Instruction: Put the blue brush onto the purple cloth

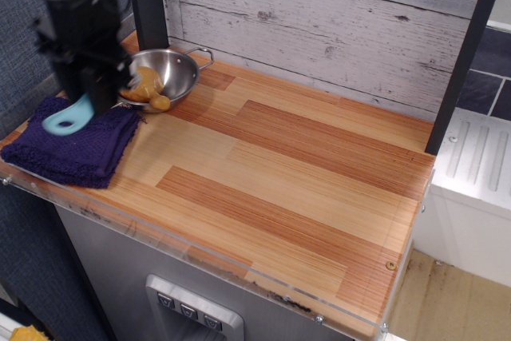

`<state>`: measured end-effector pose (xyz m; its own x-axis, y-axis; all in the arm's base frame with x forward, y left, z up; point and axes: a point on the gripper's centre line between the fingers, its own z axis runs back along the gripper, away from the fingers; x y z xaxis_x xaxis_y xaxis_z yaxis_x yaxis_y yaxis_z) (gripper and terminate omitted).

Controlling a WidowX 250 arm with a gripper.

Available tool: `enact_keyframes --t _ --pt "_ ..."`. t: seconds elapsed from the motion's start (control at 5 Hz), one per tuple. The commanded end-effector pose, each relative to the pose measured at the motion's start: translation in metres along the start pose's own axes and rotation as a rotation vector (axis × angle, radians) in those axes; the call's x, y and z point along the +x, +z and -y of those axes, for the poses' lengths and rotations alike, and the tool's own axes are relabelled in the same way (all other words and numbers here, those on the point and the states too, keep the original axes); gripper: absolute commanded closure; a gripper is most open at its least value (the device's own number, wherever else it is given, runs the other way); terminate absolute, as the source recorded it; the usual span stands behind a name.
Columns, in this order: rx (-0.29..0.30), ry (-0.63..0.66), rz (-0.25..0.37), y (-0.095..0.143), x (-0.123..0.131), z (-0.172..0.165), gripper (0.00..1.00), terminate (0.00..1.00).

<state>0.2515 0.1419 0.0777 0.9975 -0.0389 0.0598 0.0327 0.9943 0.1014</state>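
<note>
Your gripper (89, 93) hangs at the far left of the scene, a dark, motion-blurred mass with its fingers closed on the blue brush (69, 119). You see only the brush's handle end, a light-blue rounded tab with an oval hole, sticking out below the fingers and angled down toward the left; the bristled head is hidden inside the gripper. The handle end lies over the purple cloth (72, 145) in this view, near the cloth's upper middle, but you cannot tell from this angle whether it touches the knit or is held just above it.

The cloth is a thick, folded, roughly square pad resting on the front-left corner of the wooden counter (271, 173), its near edge close to the counter's clear front lip.

Just behind and to the right of the cloth stands a small steel bowl (172, 76) with loop handles, partly covered by the gripper. Inside it sits a tan, lumpy item (152, 89).

A dark upright post (148, 1) rises behind the bowl against the whitewashed plank wall (335, 21).
</note>
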Motion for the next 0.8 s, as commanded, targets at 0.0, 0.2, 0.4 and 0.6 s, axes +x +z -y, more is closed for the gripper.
enact_keyframes --t 0.0,0.2,0.4,0.6 --pt "0.096 0.072 -0.006 0.002 -0.007 -0.051 1.0 0.0" --pt "0.104 0.083 -0.04 -0.007 -0.005 -0.06 1.0 0.0" --pt "0.101 0.089 -0.053 -0.012 -0.006 -0.063 1.0 0.0" --pt "0.1 0.075 -0.066 -0.021 -0.01 -0.055 1.0 0.0"
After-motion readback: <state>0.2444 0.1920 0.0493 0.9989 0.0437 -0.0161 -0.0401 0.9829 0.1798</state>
